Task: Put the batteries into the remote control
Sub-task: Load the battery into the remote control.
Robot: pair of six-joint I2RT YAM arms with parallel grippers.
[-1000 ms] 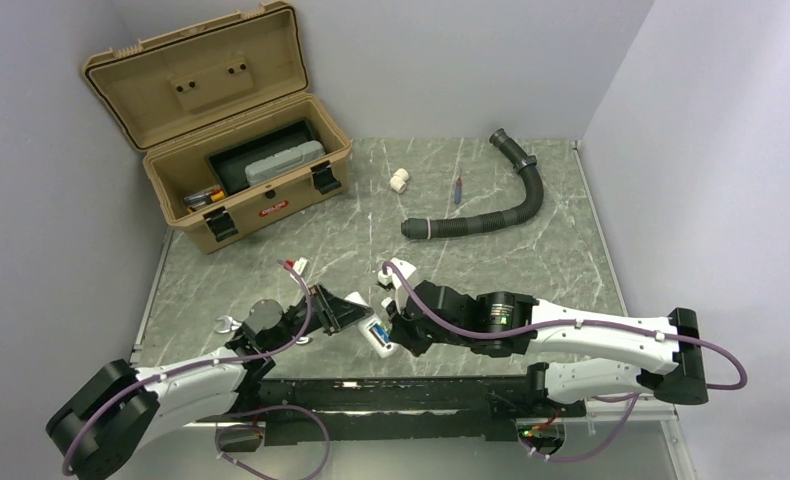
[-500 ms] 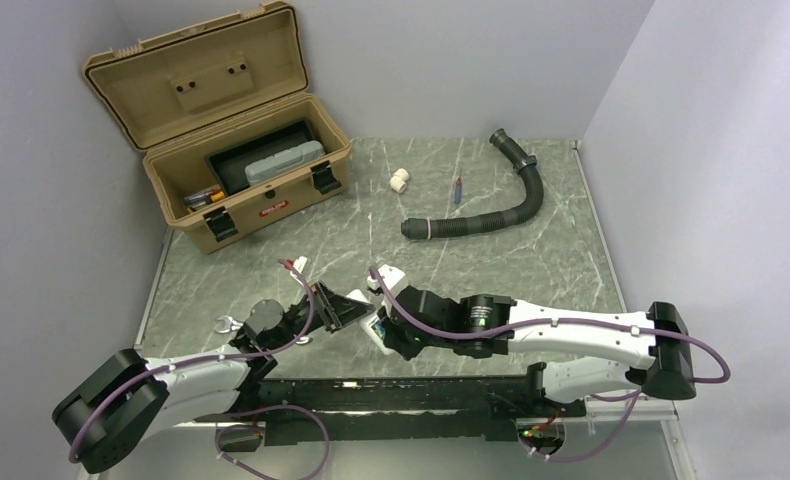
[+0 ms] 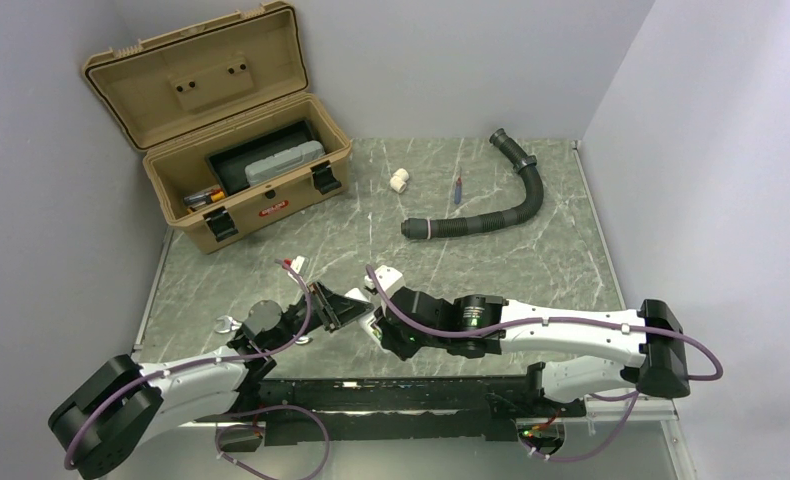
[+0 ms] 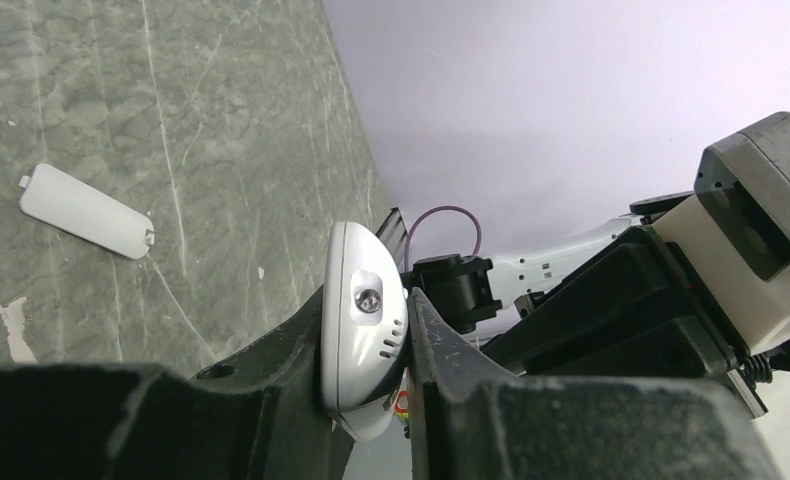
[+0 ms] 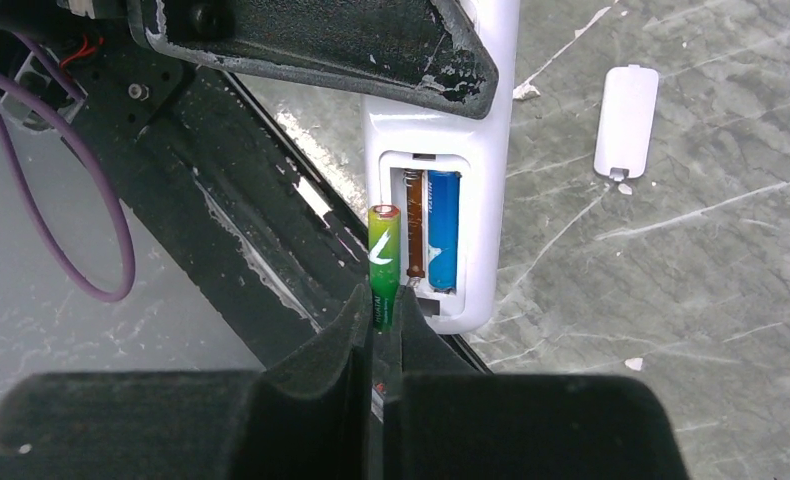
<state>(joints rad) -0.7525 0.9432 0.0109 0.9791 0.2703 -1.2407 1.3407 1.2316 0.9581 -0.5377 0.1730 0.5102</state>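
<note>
Left tool [image 4: 366,330]: we squeeze the small white plastic remote control [image 5: 441,135].
Right tool [image 5: 383,300]: pinches tiny green battery [image 5: 384,262] beside remote's empty slot [image 5: 414,220].
Risk: if tilted, battery jams or slips out.

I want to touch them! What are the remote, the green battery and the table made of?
The remote looks like smooth white plastic, from its glossy moulded shell. The green battery is probably metal under a shiny printed wrapper. The table looks like grey veined marble, though it may be printed laminate.
</note>
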